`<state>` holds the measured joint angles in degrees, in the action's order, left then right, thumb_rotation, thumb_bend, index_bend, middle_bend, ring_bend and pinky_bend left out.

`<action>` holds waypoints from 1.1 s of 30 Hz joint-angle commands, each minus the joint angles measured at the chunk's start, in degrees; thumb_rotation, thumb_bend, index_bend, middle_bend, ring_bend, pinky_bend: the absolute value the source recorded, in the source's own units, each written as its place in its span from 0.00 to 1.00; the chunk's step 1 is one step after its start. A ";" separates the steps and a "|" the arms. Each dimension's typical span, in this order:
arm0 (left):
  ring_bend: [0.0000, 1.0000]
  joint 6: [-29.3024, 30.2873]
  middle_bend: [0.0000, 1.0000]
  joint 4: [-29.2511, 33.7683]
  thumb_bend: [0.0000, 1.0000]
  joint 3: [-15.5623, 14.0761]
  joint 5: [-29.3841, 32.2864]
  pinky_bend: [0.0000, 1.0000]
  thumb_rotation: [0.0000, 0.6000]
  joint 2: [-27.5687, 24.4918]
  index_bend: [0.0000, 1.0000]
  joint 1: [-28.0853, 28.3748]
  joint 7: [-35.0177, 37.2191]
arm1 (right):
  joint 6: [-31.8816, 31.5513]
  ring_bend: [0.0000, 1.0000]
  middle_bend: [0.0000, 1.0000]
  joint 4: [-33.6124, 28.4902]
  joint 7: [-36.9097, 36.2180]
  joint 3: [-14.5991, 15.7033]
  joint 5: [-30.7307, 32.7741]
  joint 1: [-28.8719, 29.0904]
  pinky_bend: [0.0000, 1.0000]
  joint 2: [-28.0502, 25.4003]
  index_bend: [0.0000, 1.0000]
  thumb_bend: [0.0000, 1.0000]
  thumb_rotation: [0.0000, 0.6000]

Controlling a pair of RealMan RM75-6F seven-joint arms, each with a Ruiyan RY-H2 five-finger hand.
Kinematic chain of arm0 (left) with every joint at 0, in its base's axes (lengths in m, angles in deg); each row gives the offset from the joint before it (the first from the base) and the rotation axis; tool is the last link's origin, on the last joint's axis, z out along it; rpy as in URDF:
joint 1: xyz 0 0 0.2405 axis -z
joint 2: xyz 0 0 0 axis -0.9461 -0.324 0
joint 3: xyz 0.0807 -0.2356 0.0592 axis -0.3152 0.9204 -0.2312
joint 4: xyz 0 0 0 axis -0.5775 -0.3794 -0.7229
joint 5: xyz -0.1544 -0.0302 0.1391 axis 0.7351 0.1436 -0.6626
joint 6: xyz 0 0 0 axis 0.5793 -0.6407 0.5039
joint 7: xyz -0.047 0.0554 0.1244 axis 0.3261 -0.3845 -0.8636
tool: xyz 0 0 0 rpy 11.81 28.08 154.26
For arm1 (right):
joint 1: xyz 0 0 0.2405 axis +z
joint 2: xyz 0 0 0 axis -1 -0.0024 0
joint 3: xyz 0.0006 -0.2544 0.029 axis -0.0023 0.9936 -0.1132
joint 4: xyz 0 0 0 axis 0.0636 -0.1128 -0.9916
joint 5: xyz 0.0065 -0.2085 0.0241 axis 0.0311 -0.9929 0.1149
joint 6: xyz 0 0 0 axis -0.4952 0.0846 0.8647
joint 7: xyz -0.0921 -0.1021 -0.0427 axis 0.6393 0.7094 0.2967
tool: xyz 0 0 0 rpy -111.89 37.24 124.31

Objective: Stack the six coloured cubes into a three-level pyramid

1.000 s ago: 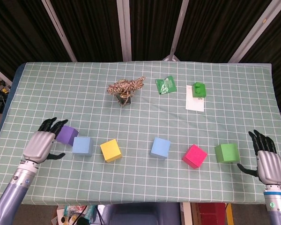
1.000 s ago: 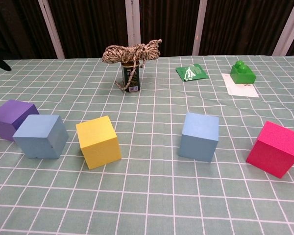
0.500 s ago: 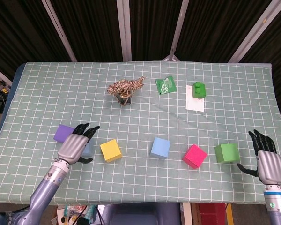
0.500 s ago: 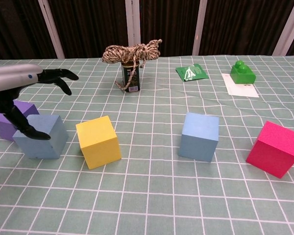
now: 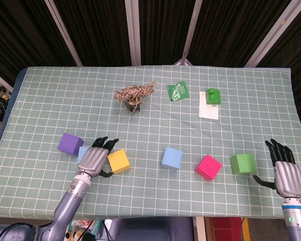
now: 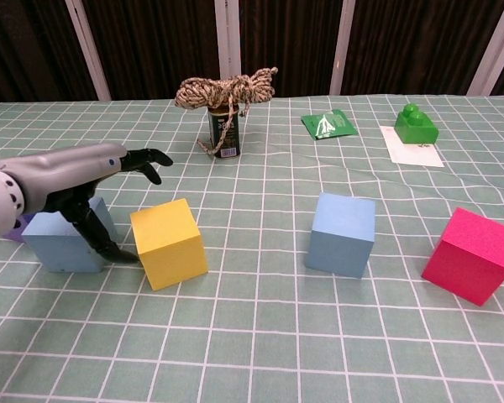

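Six cubes lie in a loose row near the table's front. From the left they are the purple cube [image 5: 69, 143], a light blue cube [image 6: 60, 244], the yellow cube [image 5: 119, 160] [image 6: 169, 243], a second blue cube [image 5: 171, 157] [image 6: 343, 233], the pink cube [image 5: 208, 167] [image 6: 471, 255] and the green cube [image 5: 242, 163]. My left hand [image 5: 95, 159] [image 6: 71, 178] hovers over the light blue cube with its fingers spread, hiding most of it in the head view. Its thumb hangs down between that cube and the yellow one. My right hand [image 5: 283, 171] is open just right of the green cube, holding nothing.
At the back stand a tin can topped with a bundle of rope [image 5: 134, 96] [image 6: 225, 126], a green packet [image 5: 177, 91] [image 6: 328, 124], and a green toy brick [image 5: 212, 95] [image 6: 416, 124] on a white paper [image 5: 208, 110]. The table's front edge lies a short way in front of the cubes.
My left hand has swept right, from beside the purple cube to above the light blue cube and against the yellow one. The cubes and my right hand have stayed put.
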<state>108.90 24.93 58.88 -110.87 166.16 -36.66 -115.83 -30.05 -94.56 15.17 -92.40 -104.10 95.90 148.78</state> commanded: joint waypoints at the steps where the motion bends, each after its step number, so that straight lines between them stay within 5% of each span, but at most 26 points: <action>1: 0.00 0.54 0.13 -1.25 0.11 -0.03 0.59 0.00 1.00 1.44 0.04 0.74 -0.02 | 0.10 0.00 0.00 -0.08 0.06 0.03 -0.03 0.06 0.00 -0.01 0.00 0.16 1.00; 12: 0.00 2.55 0.17 -5.36 0.13 0.47 1.56 0.01 1.00 5.12 0.04 2.33 0.12 | 0.32 0.00 0.00 -0.31 -0.26 0.16 -0.05 0.11 0.00 -0.12 0.00 0.16 1.00; 22: 0.01 3.09 0.38 -6.78 0.24 0.24 2.11 0.03 1.00 6.11 0.06 2.97 0.73 | 0.56 0.00 0.00 -0.53 -0.45 0.23 0.04 0.18 0.00 -0.24 0.00 0.16 1.00; 33: 0.01 2.86 0.38 -8.65 0.35 0.31 0.79 0.03 1.00 6.59 0.07 4.02 1.55 | 0.67 0.00 0.00 -0.72 -0.57 0.27 0.13 0.20 0.00 -0.35 0.00 0.16 1.00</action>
<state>111.90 16.47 59.10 -109.86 172.80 -32.85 -114.24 -29.38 -95.27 14.60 -92.13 -103.96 96.10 148.43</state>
